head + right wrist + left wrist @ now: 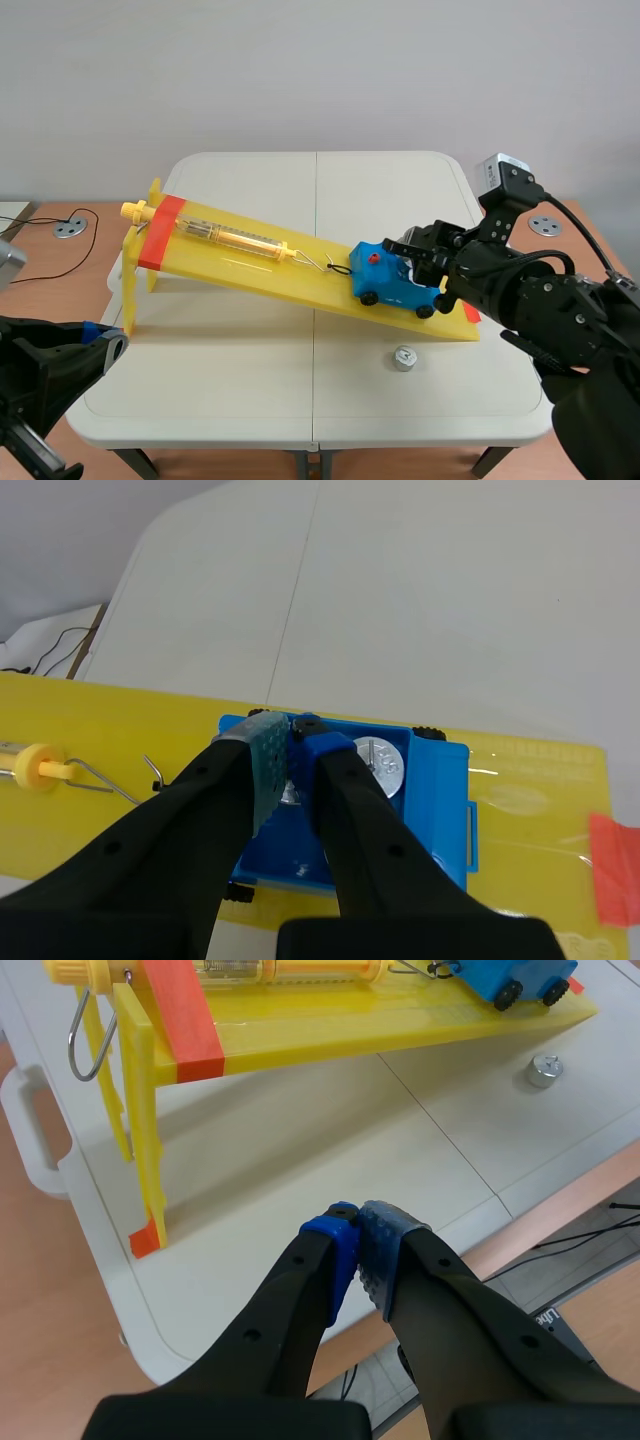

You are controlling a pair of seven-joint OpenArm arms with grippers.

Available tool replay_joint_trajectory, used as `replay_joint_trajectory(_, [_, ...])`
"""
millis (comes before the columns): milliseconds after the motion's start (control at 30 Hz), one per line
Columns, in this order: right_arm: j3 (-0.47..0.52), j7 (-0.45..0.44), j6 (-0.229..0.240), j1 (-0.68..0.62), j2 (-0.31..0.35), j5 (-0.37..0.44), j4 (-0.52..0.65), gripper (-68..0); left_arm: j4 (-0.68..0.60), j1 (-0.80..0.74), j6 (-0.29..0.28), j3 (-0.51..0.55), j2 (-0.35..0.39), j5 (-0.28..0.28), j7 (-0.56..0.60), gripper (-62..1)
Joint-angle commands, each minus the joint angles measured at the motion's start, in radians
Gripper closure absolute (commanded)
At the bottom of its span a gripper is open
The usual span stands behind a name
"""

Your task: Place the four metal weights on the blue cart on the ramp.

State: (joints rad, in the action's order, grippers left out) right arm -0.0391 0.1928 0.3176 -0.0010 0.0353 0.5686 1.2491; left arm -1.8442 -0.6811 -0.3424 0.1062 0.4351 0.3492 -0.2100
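Weights differ by view: right wrist view shows the right gripper [290, 730] pinching one weight [291, 793] inside the blue cart [440, 800] beside a seated weight [380, 763]; scene view shows a loose weight [404, 357] on the table [250, 390], left gripper [360, 1212] pressed together.

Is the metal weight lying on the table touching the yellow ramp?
Apart. The scene view shows bare table between the metal weight and the yellow ramp.
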Motion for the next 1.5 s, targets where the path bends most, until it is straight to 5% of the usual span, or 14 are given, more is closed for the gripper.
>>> replay_joint_trajectory(0, [-0.002,-0.132,0.031,0.121,-0.008,0.072,0.064,-0.6,-0.071,0.019,-0.036,0.017,0.000,0.077,0.095,-2.7])
replay_joint_trajectory(733, [-0.002,-0.158,-0.011,0.154,-0.030,0.076,-0.001,-0.8,-0.071,0.019,-0.036,0.017,0.000,0.077,0.092,-2.7])
replay_joint_trajectory(900, [-0.002,-0.174,-0.034,0.154,-0.030,0.076,-0.001,-10.6,-0.071,0.019,-0.036,0.017,0.000,0.077,0.092,-2.7])
replay_joint_trajectory(1100, [-0.001,-0.198,-0.034,0.163,-0.029,0.075,-0.001,-11.8,-0.071,0.019,-0.036,0.017,0.000,0.077,0.088,-2.7])
replay_joint_trajectory(1200, [0.004,-0.203,-0.031,0.176,-0.026,0.075,-0.001,-18.2,-0.071,0.019,-0.036,0.017,0.000,0.077,0.088,-2.7])
replay_joint_trajectory(1300, [0.023,-0.203,-0.001,0.181,-0.017,0.072,0.001,-24.2,-0.071,0.019,-0.036,0.017,0.000,0.077,0.088,-2.7])
replay_joint_trajectory(1467, [0.074,-0.168,0.123,0.181,0.032,0.071,0.029,-24.9,-0.071,0.019,-0.036,0.017,0.000,0.077,0.089,-2.7])
